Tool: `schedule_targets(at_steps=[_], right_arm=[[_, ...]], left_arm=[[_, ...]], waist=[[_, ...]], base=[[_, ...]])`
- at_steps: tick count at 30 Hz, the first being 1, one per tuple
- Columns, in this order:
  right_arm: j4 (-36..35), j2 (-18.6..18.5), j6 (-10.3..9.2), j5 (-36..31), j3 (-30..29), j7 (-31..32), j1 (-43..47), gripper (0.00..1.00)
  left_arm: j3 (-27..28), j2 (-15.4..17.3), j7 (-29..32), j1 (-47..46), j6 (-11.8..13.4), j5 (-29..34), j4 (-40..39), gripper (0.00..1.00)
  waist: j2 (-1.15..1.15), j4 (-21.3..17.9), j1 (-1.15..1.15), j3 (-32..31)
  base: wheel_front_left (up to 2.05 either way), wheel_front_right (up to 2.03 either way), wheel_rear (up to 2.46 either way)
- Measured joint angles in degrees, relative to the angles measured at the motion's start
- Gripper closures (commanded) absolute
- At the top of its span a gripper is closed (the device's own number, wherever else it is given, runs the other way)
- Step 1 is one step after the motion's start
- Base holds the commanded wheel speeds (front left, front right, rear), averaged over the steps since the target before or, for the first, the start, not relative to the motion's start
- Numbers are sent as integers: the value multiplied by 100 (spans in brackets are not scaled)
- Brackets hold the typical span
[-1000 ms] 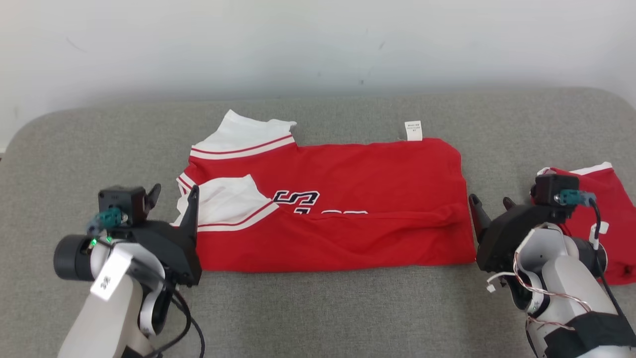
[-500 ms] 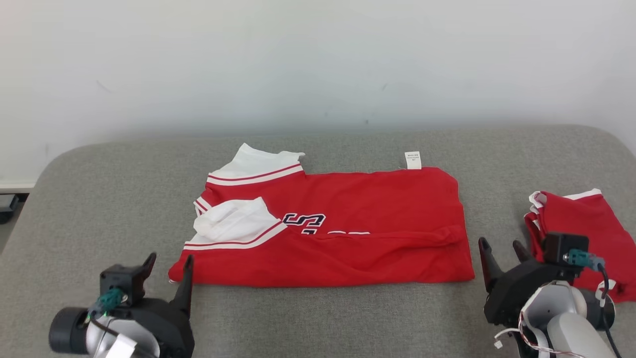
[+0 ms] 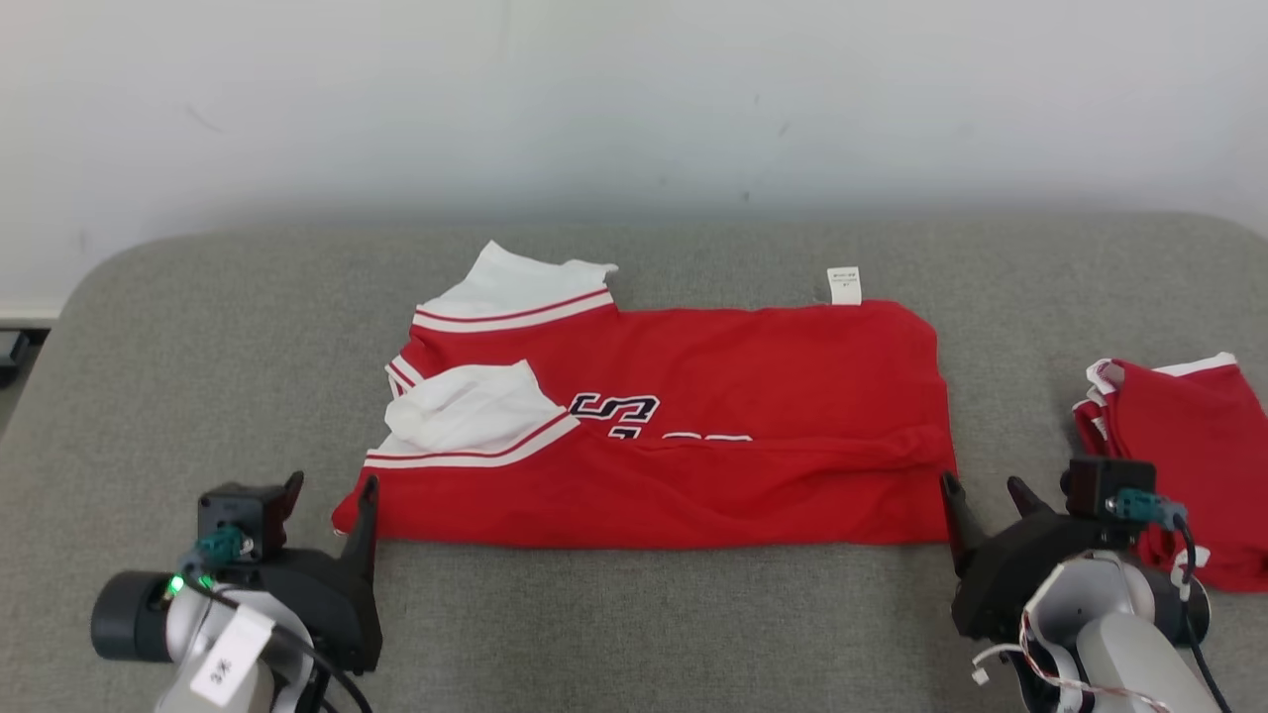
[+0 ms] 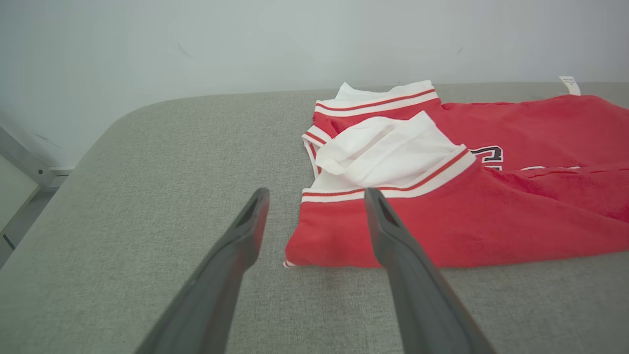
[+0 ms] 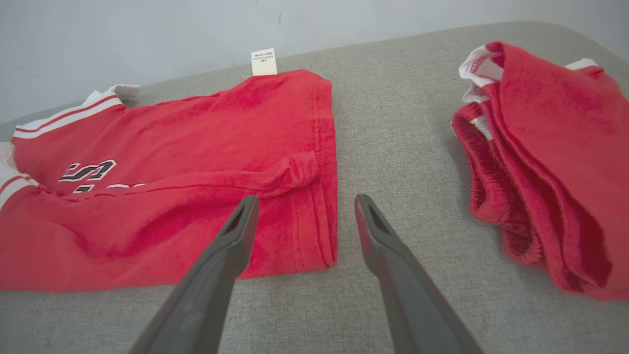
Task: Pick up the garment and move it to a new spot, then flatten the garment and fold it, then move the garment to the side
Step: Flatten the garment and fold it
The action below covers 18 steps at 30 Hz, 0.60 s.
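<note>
Head view: left hand (image 3: 332, 483) and right hand (image 3: 981, 483) hover open and empty at the near corners of the red garment (image 3: 693, 436), probably placed to pinch both ends for another fold; the garment lies mid-worktop (image 3: 198, 347), folded lengthwise into a long band; white red-striped sleeves at left, dark lettering half hidden.

On the shirt (image 3: 753, 376), I can't read the tag (image 3: 845, 285); a fold hides part of the lettering (image 3: 614, 408). Right of it, a red pile (image 3: 1179, 426) runs off-frame.
</note>
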Motion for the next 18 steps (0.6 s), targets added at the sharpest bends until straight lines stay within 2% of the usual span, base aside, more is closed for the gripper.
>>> schedule_targets(at_steps=[10, 13, 14, 15, 18], right_arm=[[406, 24, -43, -65, 45, 155, -511, 0], [557, 25, -46, -65, 53, 237, -544, 24], [584, 24, -48, -65, 58, 252, -549, 42], [626, 24, -49, -65, 74, 257, -559, 51], [704, 32, -51, -65, 93, 305, -563, 55]], left_arm=[[-34, 0, 181, -582, -57, 63, 494, 0], [-65, -47, 205, -609, -73, 110, 599, 0], [-75, -55, 222, -615, -108, 110, 650, 0], [-79, -59, 223, -617, -107, 110, 693, 0], [-82, -60, 223, -618, -108, 110, 736, 0]], waist=[[1, 18, 1, 614], [1, 24, 1, 730], [1, 30, 1, 757], [1, 37, 1, 777], [1, 56, 1, 792]], base=[[0, 0, 0], [0, 0, 0], [0, 0, 0], [0, 0, 0], [0, 0, 0]])
